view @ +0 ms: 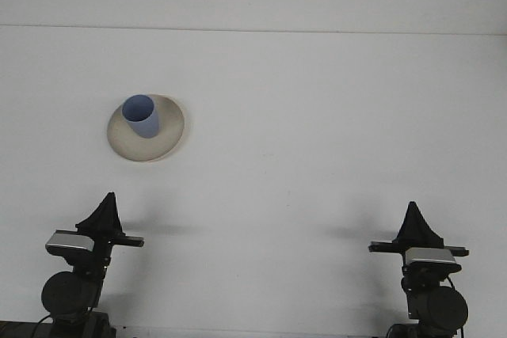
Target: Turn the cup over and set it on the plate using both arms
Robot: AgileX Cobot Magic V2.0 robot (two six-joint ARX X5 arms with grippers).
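Plainly, near the worktop's (317, 116) front-left corner, left gripper (106, 199) raised, black fingers tapering to one dark point; pressed together or not, cannot tell; nothing held. Farther back, left of centre and well apart from that gripper, a round cream ceramic plate (166, 142) carrying a pale blue cylindrical cup (141, 116), upright, mouth up, standing toward the plate's back-left rim. Near the front-right corner, right gripper (412, 209) likewise a dark peak; gap between fingers indiscernible, nothing held.

One blue cup (141, 115), one beige plate (168, 138), one white table (317, 140), and two robot arms.
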